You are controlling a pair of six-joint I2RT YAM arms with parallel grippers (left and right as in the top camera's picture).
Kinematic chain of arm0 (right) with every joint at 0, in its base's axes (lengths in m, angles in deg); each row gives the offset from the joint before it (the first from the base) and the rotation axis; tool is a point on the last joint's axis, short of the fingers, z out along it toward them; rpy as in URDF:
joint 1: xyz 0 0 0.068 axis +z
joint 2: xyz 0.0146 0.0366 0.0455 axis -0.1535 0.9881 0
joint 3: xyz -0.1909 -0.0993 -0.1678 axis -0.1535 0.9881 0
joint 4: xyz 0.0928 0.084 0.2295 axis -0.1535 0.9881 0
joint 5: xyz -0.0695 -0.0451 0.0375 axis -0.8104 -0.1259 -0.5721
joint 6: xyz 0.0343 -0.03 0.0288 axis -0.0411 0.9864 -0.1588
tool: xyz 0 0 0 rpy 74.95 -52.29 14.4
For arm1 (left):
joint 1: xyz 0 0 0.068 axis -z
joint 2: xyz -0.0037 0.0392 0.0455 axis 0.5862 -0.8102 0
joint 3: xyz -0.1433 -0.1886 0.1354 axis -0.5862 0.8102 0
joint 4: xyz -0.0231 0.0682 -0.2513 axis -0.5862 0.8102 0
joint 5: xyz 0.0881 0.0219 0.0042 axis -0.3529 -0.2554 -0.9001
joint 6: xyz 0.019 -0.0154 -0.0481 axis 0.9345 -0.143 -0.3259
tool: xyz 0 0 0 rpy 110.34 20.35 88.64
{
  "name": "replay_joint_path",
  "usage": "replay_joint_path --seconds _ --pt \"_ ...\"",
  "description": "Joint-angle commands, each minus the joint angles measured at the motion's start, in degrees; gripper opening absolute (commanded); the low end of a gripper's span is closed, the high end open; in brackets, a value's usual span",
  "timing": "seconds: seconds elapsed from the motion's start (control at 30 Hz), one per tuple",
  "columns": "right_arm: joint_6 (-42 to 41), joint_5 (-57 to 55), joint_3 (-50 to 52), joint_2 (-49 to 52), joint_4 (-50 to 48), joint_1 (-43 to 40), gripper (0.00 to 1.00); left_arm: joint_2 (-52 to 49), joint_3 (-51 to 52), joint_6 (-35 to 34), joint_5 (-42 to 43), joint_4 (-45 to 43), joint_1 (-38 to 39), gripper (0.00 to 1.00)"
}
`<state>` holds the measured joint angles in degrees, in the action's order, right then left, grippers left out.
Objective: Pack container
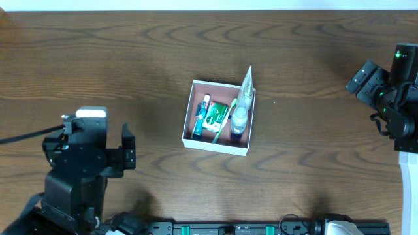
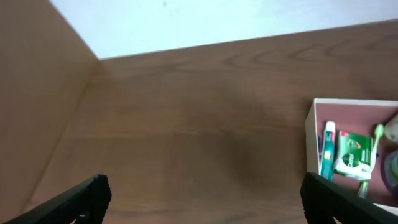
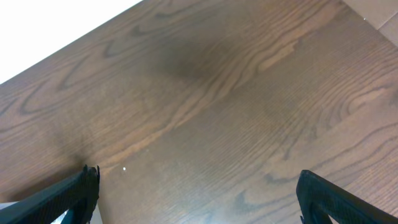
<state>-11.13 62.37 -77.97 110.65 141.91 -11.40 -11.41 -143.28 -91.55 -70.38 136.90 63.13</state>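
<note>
The container, a shallow square box with white walls and a pinkish-brown inside, sits at the table's middle. In it lie a toothpaste tube, a green packet, a green toothbrush, a clear bottle and a clear sachet leaning on the far right wall. The box also shows in the left wrist view, at the right edge. My left gripper is open and empty at the front left, well apart from the box. My right gripper is open and empty over bare wood at the far right.
The wooden table runs to a white back edge. A black rail lies along the front edge. A white object shows at the right edge under the right arm.
</note>
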Motion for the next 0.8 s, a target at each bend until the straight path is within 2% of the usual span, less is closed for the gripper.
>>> replay_joint_path --seconds 0.0,0.27,0.5,0.77 --pt "0.13 -0.39 -0.37 0.07 0.04 -0.42 0.99 3.54 7.1 -3.56 2.64 -2.82 -5.42 0.98" --pt "0.13 -0.42 -0.37 0.07 0.04 -0.42 0.99 15.69 32.59 -3.34 11.06 -18.47 -19.74 0.98" --pt "0.13 -0.42 -0.37 0.07 0.04 -0.42 0.99 27.93 50.51 -3.37 13.44 -26.6 -21.07 0.98" --pt "0.13 -0.42 -0.37 0.07 0.04 -0.42 0.99 37.27 60.96 -3.39 15.34 -27.47 -21.07 0.98"
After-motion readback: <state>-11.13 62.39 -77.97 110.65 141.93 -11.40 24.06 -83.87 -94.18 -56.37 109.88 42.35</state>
